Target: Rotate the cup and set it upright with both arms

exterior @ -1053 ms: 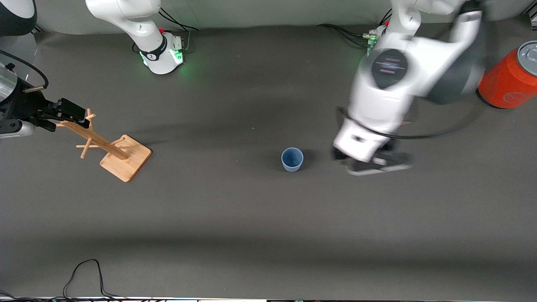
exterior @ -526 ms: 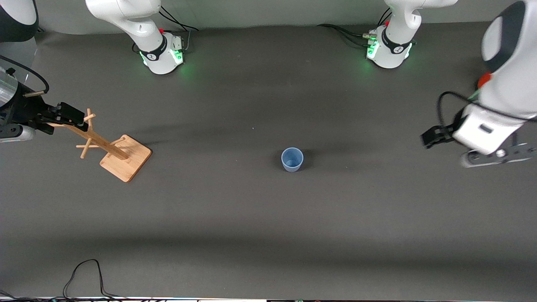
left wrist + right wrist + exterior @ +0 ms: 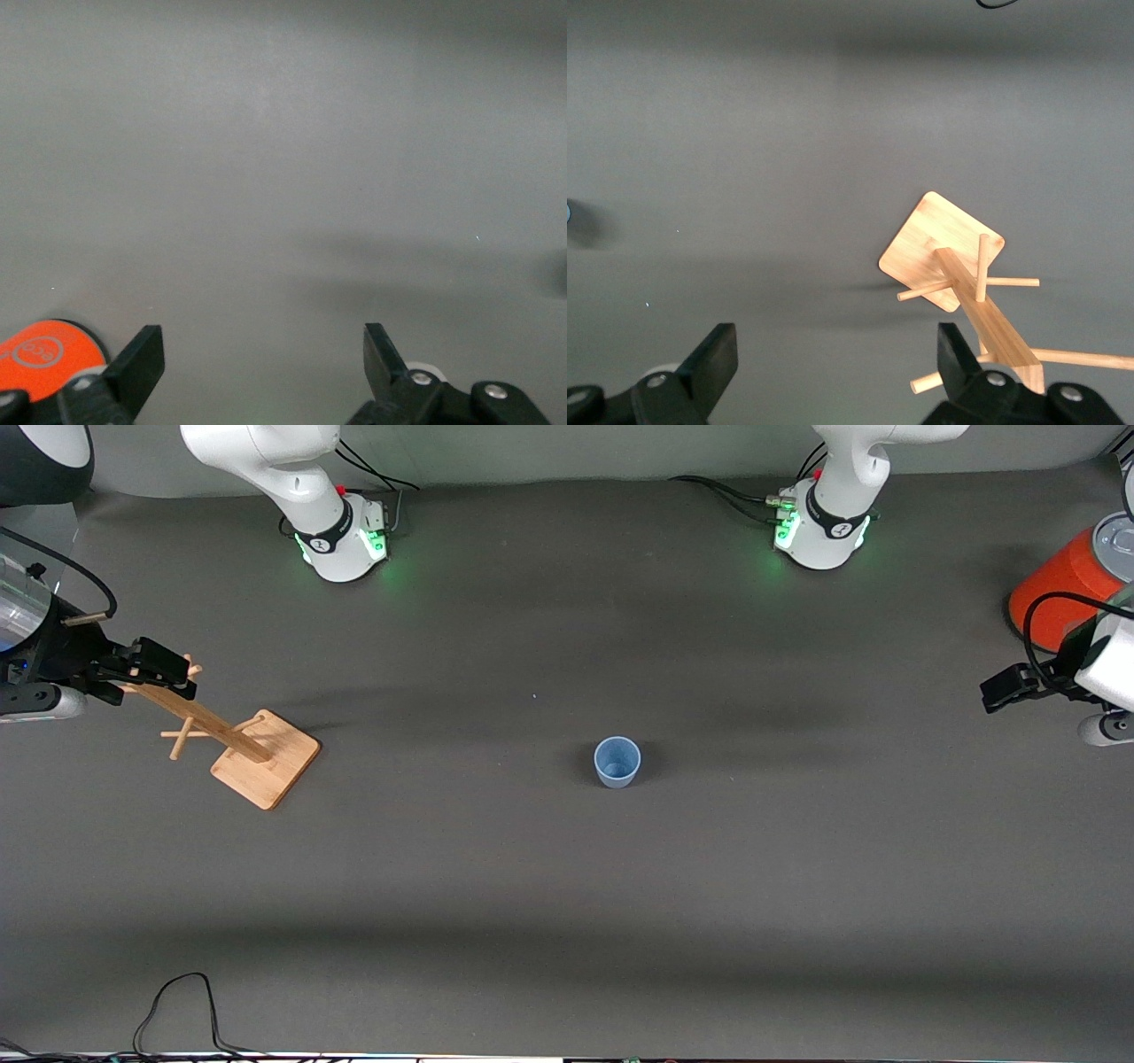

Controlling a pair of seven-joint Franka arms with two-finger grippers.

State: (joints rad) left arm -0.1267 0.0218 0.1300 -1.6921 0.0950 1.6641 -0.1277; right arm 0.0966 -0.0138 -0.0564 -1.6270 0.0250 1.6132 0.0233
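The cup (image 3: 617, 762) stands upright on the grey table (image 3: 567, 886), mouth up, about midway between the two arms' ends and nearer the front camera than both bases. It is well apart from either gripper, and nothing touches it.

The left gripper (image 3: 263, 367) hangs over the table at the left arm's end, beside the orange-red can (image 3: 1067, 589) with a grey lid. In the left wrist view its two black fingers (image 3: 142, 363) stand spread wide with only bare table between them; they hold nothing. A part of the can's orange side shows beside one finger.

The right gripper (image 3: 164, 662) is at the right arm's end of the table, up at the top of the wooden peg stand (image 3: 226, 735), whose square base rests on the table. In the right wrist view its fingers (image 3: 718, 359) are likewise spread wide and empty; the stand's post and pegs lie close by one finger, though whether they touch cannot be told.
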